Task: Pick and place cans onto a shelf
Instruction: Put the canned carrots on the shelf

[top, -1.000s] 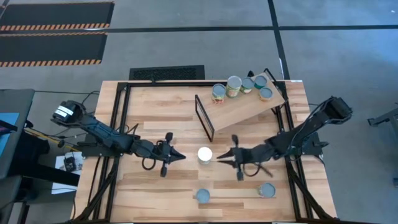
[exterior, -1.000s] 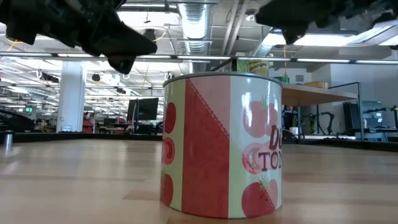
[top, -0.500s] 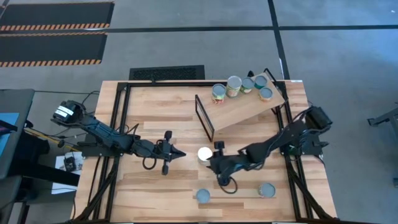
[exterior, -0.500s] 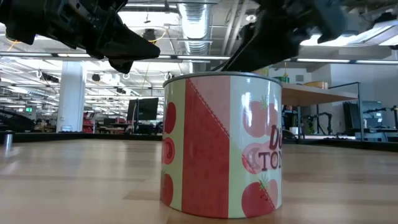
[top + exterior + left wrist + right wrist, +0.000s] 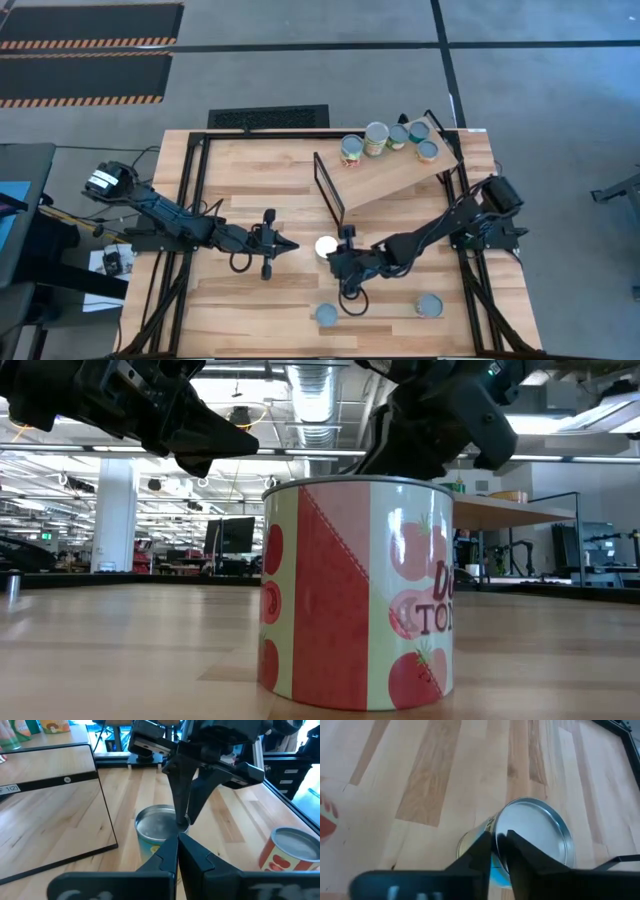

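A can with a bright silvery top and a teal and yellow label (image 5: 326, 246) stands upright on the tabletop, also in the left wrist view (image 5: 159, 827). My right gripper (image 5: 331, 257) is partly open and tipped down over this can's top on its right side, seen in its wrist view (image 5: 499, 840). My left gripper (image 5: 292, 247) is shut and points level at the can from the left, a short gap away. The slanted light-wood shelf (image 5: 390, 175) with its black frame (image 5: 330, 190) bears several cans (image 5: 376, 138) at its far end. My right gripper comes at the can from above and from the table's right, slanting down. Its partly open fingertips (image 5: 183, 819) stand at the rim of the can's top (image 5: 186, 824). I cannot tell whether they touch it. The can stands upright on the table.
A red and white tomato can (image 5: 355, 595) stands near the front edge (image 5: 326, 316), also in the left wrist view (image 5: 295, 850). Another can (image 5: 429, 305) stands at the near right. A black frame rail (image 5: 200, 200) runs along the table's left side.
My right gripper has gone toward the table's left, to the bright-topped can, and has tipped downward over its top. My left gripper has kept still.
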Robot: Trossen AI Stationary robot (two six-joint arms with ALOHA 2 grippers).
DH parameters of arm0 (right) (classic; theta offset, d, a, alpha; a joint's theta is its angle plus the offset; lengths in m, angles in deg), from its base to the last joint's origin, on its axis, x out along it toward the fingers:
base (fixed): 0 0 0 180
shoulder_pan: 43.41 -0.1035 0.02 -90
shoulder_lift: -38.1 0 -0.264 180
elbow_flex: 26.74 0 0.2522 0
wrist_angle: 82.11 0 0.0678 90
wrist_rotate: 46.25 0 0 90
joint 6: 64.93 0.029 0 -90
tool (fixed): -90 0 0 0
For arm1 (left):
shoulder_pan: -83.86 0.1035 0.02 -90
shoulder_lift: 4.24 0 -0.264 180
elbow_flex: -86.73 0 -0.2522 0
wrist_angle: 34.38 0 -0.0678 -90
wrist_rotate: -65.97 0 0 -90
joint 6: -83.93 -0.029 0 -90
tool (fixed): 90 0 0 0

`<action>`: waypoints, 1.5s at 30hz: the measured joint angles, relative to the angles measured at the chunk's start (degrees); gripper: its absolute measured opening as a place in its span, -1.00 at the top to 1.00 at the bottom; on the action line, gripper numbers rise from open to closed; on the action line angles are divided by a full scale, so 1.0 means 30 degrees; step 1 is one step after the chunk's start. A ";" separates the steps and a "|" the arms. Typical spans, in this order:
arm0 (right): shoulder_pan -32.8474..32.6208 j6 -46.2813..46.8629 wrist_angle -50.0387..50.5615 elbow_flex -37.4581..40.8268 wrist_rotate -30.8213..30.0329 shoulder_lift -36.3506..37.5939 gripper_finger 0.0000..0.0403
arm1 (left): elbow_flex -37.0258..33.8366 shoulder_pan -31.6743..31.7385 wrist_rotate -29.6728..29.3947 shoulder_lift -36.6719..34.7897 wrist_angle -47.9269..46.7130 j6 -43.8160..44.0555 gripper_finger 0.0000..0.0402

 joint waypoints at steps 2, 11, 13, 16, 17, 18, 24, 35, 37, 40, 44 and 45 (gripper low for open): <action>0.0000 -0.0113 0.0084 0.0016 0.0175 0.0142 0.79 | 0.0000 -0.0001 0.0000 0.0000 0.0000 0.0000 1.00; -0.0276 0.0549 0.1756 0.0132 0.1295 0.1904 0.92 | 0.0000 -0.0001 0.0002 0.0000 0.0000 0.0000 1.00; -0.0663 0.0998 0.2250 0.0125 0.1426 0.2768 0.95 | 0.0000 -0.0001 0.0003 0.0000 -0.0003 0.0000 1.00; -0.1522 0.1673 0.3279 0.0125 0.1422 0.4226 0.97 | 0.0000 -0.0001 0.0015 0.0000 -0.0015 0.0000 1.00; -0.1835 0.1991 0.3692 0.0125 0.1403 0.4777 0.97 | 0.0000 -0.0001 0.0015 0.0000 -0.0022 0.0000 1.00; -0.2107 0.2317 0.3959 0.0123 0.1368 0.5323 0.96 | 0.0007 -0.0001 0.0015 0.0000 -0.0035 0.0000 1.00; -0.3067 0.4962 0.7173 0.0096 0.0110 0.8839 0.95 | 0.0007 -0.0001 0.0015 0.0000 -0.0035 -0.0036 1.00; 0.0599 0.4576 1.1039 0.0090 -0.3332 1.2709 0.95 | 0.0007 -0.0001 0.0022 0.0000 0.0007 -0.0066 1.00; 0.1655 0.3978 1.1287 0.0089 -0.3314 1.2970 0.95 | 0.0007 -0.0001 0.0015 0.0000 0.0007 -0.0066 1.00; 0.3311 0.2967 1.1719 0.0089 -0.3235 1.3094 0.95 | 0.0007 -0.0001 0.0018 0.0000 0.0000 -0.0066 1.00; 0.5471 0.1547 1.2090 0.0089 -0.2563 1.3056 0.95 | 0.0007 -0.0001 0.0018 0.0000 0.0000 -0.0065 1.00; 0.5980 0.1292 1.1948 0.0082 -0.2156 1.2976 0.95 | 0.0007 -0.0001 0.0015 0.0000 0.0000 -0.0066 1.00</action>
